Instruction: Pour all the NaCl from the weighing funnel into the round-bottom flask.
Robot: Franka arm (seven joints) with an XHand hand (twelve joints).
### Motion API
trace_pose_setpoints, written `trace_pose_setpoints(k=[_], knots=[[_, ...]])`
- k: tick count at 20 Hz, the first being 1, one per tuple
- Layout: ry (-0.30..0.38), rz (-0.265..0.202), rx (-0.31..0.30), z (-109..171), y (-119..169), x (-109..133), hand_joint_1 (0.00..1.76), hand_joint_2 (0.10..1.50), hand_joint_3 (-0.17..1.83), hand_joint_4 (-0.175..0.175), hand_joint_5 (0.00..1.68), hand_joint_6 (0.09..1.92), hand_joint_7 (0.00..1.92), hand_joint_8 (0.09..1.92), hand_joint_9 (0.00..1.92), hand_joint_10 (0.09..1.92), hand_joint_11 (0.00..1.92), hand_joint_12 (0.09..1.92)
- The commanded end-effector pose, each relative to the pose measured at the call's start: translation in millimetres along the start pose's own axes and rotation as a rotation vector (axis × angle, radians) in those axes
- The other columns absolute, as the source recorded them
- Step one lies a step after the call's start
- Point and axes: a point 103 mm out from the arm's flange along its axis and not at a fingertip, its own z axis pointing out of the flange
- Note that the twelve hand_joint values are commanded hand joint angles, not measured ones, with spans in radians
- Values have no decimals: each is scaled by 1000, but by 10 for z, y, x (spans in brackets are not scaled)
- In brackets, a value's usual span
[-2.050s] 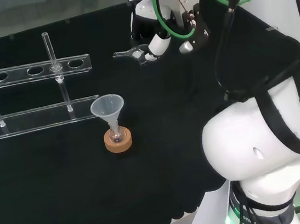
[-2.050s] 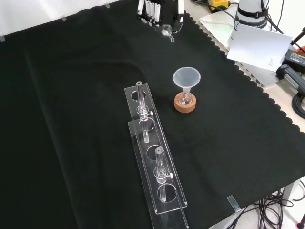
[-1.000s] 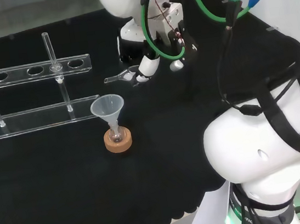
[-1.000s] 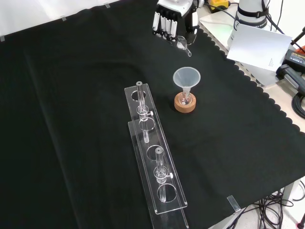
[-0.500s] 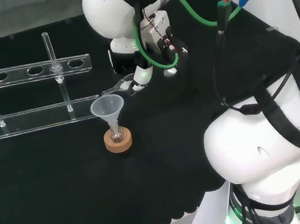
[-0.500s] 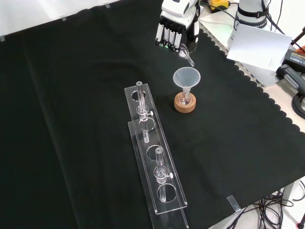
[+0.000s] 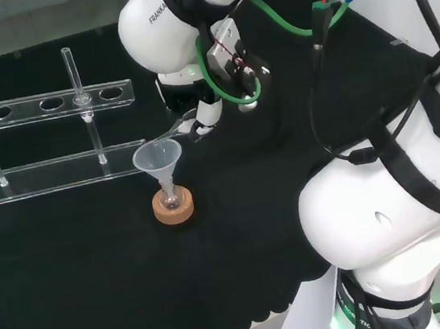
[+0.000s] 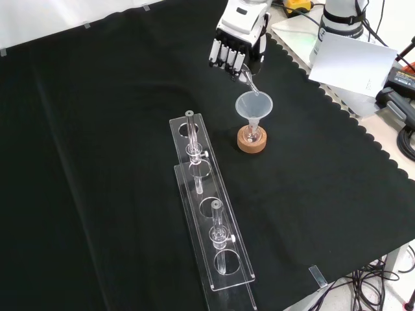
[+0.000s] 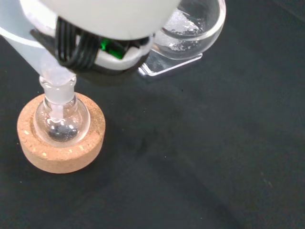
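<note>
Front view: hand [image 8: 235,46] clasping weighing funnel [image 8: 249,80], spout over plastic funnel [image 8: 253,104] in round-bottom flask [image 8: 252,134].

A black cloth [image 8: 97,129] covers the table [image 8: 363,103], and it is the landmark here. In the front view its right-hand edge is cut in small scallops, and beyond that edge the table's pale top shows bare. On that bare strip, past the cloth's upper right edge, lies a white sheet of paper [image 8: 353,65], with dark cables [image 8: 405,139] further right of it. Below the cloth's lower right corner more cables [image 8: 363,285] hang toward the floor. Small clear clips [image 8: 318,275] sit at the cloth's border. Along the cloth's top left edge runs a white surface [image 8: 65,16]. In the head view a grey-green wall [image 7: 30,19] rises behind the cloth's far edge.
</note>
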Motion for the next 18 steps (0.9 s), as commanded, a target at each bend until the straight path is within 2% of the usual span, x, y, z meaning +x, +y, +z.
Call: trace_pose_setpoints(k=[1, 5, 18], knots=[[-30, -18, 7, -13, 23, -12, 1206, 642, 558, -84, 1559, 87, 1585, 87, 1457, 87, 971, 956], [-66, -51, 24, -16, 33, -23, 1207, 640, 562, -85, 1560, 87, 1588, 87, 1460, 87, 978, 956], [-189, -108, 52, -83, 94, -111, 1208, 638, 566, -91, 1561, 87, 1597, 87, 1476, 87, 993, 952]])
